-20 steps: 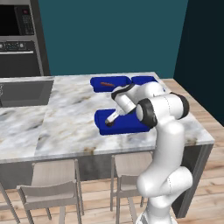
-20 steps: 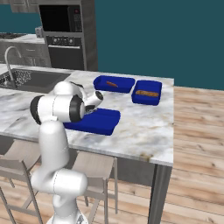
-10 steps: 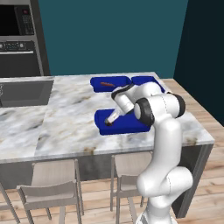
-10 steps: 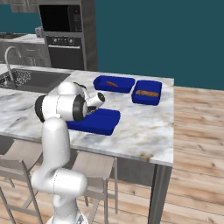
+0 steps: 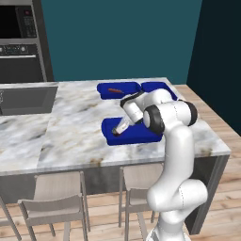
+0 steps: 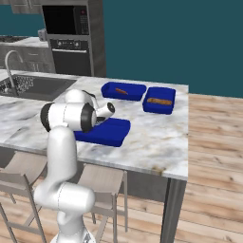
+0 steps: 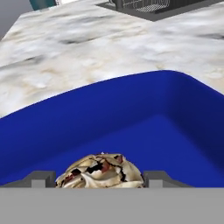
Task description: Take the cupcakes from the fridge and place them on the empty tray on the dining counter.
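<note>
A dark-brown cupcake (image 7: 100, 169) with a pale cracked top sits between my two fingertips (image 7: 42, 179), low inside the deep-blue tray (image 7: 131, 100). My gripper (image 7: 100, 180) is shut on the cupcake. In the left base view the gripper (image 5: 117, 132) reaches down into the left end of the tray (image 5: 143, 135) on the marble dining counter (image 5: 70, 127), with the cupcake (image 5: 116, 134) as a dark spot at its tip. From the right base view the arm hides the gripper, and the tray (image 6: 111, 134) lies just beyond it. The fridge is out of view.
Behind the tray lie a like blue tray with a reddish stick (image 5: 117, 89) (image 6: 123, 90) and a smaller squarish blue tray (image 5: 157, 87) (image 6: 159, 100). A sink (image 5: 23, 100) (image 6: 35, 86) is set into the counter's left part. Grey stools (image 5: 59, 197) stand along the near side.
The arm's elbow has shifted slightly. The gripper stays low in the tray with the cupcake between its fingers.
</note>
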You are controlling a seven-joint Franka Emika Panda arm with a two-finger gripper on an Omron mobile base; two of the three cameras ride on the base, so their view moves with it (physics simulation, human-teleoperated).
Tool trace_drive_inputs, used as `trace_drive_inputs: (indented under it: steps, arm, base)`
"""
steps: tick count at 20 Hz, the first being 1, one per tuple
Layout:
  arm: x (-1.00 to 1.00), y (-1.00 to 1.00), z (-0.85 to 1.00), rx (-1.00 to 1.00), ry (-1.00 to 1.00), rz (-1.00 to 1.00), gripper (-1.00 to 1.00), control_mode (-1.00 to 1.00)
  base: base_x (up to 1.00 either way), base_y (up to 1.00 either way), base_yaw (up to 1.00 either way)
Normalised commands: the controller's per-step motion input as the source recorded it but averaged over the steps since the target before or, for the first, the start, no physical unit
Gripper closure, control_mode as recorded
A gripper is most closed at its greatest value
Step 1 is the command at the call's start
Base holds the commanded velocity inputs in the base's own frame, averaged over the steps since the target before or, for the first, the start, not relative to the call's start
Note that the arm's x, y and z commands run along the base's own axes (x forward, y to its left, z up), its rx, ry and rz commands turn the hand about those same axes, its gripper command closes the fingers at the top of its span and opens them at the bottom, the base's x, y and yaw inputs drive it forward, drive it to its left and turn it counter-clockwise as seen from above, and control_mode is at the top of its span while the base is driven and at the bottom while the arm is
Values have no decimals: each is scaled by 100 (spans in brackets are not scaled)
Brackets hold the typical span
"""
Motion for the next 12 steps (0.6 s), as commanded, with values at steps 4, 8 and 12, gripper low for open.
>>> trace_drive_inputs:
  steps: [4,8,12]
  arm:
    - [8,9,-18,0,-4,2,-100,-100]
    - [-2,0,-2,0,-1,0,-100,-100]
    - [-11,0,0,0,0,0,-100,-100]
  base:
    - [0,0,0]
    - [0,0,0]
    - [0,0,0]
